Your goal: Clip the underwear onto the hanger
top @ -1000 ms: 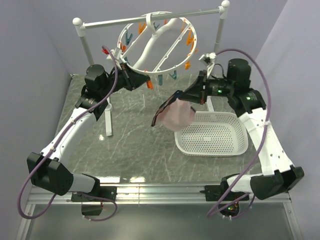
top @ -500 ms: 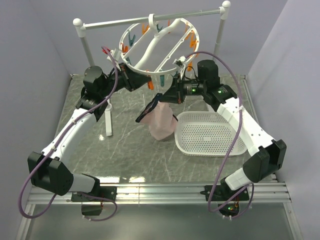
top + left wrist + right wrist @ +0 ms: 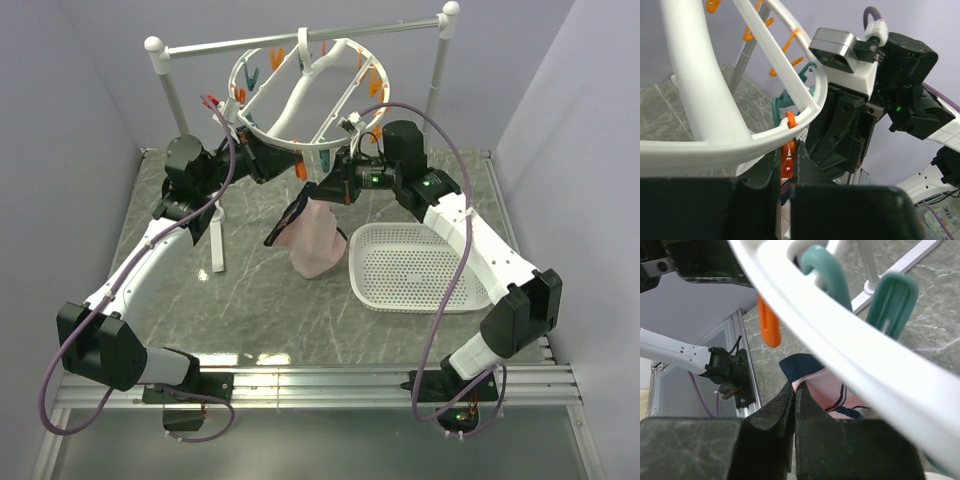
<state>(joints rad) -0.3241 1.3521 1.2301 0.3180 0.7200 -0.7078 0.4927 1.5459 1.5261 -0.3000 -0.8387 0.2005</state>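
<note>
The hanger [image 3: 300,95], a white ring with spokes and orange and teal clips, hangs from the rail and tilts toward the arms. My left gripper [image 3: 297,166] is shut on an orange clip [image 3: 788,159] at the ring's near rim [image 3: 740,147]. My right gripper [image 3: 322,188] is shut on the top edge of the underwear [image 3: 312,240], pale pink with navy edging, which hangs just below the ring, right next to that clip. In the right wrist view the fabric [image 3: 827,390] sits under the ring [image 3: 850,335], with an orange clip [image 3: 768,322] to its left.
A white rail stand [image 3: 300,38] with two poles [image 3: 170,95] holds the hanger at the back. A white perforated basket [image 3: 415,268] lies on the marble table to the right of the underwear. Purple walls close both sides.
My right gripper has carried the underwear left and back, from above the basket to just under the hanger's near rim beside my left gripper. The hanger has tilted slightly.
</note>
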